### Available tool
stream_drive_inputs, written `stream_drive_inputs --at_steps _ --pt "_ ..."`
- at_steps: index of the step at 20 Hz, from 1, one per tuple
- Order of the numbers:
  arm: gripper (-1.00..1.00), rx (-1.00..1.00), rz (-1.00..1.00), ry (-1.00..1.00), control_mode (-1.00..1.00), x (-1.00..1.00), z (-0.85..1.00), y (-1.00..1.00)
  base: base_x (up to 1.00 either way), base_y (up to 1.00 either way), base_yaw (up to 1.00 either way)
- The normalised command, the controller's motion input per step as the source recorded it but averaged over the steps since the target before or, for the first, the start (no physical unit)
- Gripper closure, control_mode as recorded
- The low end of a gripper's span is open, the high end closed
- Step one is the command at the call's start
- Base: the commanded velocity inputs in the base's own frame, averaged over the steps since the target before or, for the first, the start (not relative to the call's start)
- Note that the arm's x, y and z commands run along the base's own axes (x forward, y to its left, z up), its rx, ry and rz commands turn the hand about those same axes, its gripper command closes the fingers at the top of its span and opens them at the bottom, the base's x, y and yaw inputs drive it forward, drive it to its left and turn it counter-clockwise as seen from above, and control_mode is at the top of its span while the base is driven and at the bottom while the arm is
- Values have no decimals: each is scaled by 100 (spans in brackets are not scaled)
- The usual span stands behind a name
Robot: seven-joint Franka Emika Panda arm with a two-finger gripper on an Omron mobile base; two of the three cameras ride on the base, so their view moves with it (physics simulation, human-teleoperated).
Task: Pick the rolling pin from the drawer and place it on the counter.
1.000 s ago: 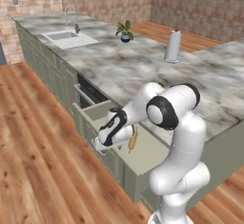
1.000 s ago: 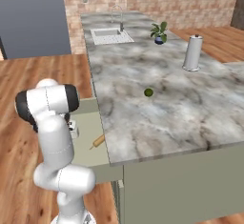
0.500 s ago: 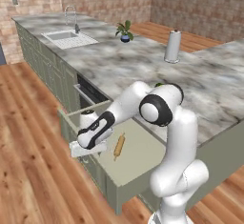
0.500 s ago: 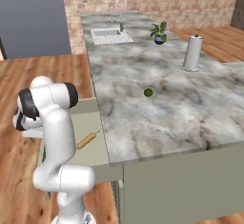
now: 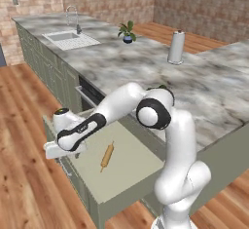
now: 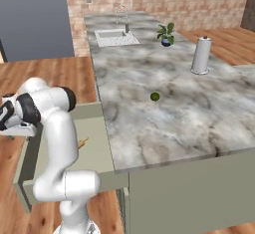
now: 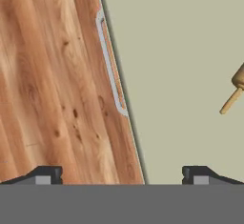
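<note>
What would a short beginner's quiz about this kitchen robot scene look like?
1. True or false: the rolling pin lies inside the open drawer.
2. Which small thing sits on the counter nearest the drawer? A) a green ball B) a mug C) a spoon
3. Fill in: the gripper hangs open over the drawer's front edge, by its silver ____.

Key: 1 true. 2 A. 3 handle.
</note>
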Motion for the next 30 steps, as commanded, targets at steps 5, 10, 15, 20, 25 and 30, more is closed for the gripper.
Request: stream_drive_inputs --at_steps 5,10,15,20,25,30 --pt "-100 21 0 3 -100 0 100 -19 0 0 0" --pt "-100 26 -12 -4 -100 -16 100 -63 0 0 0" --pt "-100 21 -5 -19 -100 -69 32 -100 0 0 0" --pt "-100 9 -1 -31 -100 -93 -10 -100 0 0 0" --pt "-100 0 -13 -17 -100 -22 -24 -100 0 0 0" --pt "-100 -4 -29 1 -100 26 -27 -74 0 0 0"
